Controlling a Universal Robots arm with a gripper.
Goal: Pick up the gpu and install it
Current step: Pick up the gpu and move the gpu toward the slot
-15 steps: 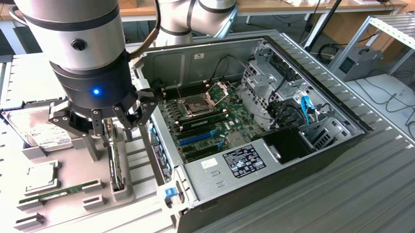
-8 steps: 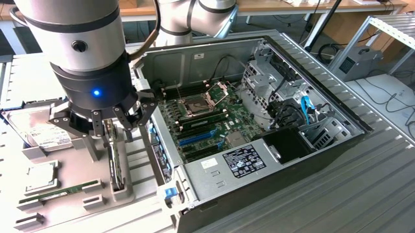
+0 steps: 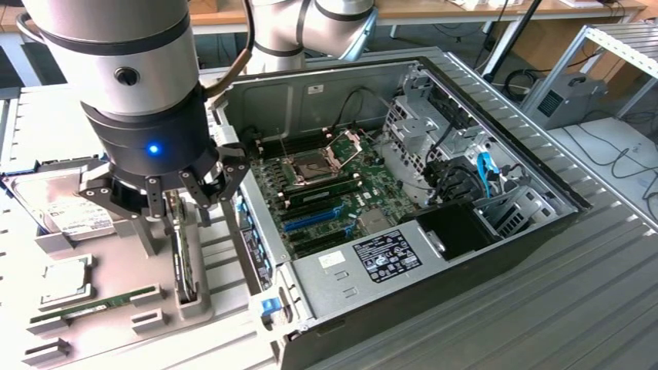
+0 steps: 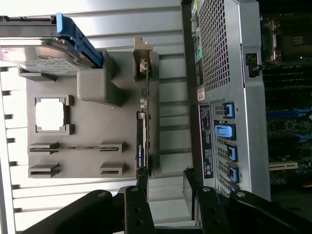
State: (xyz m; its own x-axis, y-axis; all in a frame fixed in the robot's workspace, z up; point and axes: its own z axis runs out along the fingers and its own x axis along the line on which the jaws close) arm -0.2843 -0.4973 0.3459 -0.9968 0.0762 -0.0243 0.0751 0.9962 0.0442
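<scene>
The gpu [image 3: 185, 266] stands on its long edge in a slot of the grey parts tray [image 3: 221, 324], at the exterior view's left beside the open computer case. In the wrist view the gpu [image 4: 142, 144] shows edge-on as a thin dark card with a green strip. My gripper [image 3: 177, 212] hovers just above the card's near end, open, with nothing between its fingers. Seen from the wrist, my gripper [image 4: 165, 183] has one black finger [image 4: 142, 179] in line with the card's end, and the other finger stands off to the case side.
A silver hard drive [image 3: 64, 212] with a white label, a processor [image 3: 62, 281] and a green memory stick [image 3: 92, 303] lie on the same tray. The open computer case [image 3: 519, 247] holds the motherboard [image 3: 329, 185] with blue slots [image 3: 308, 220]. The case's metal wall [image 4: 219, 97] rises close beside the card.
</scene>
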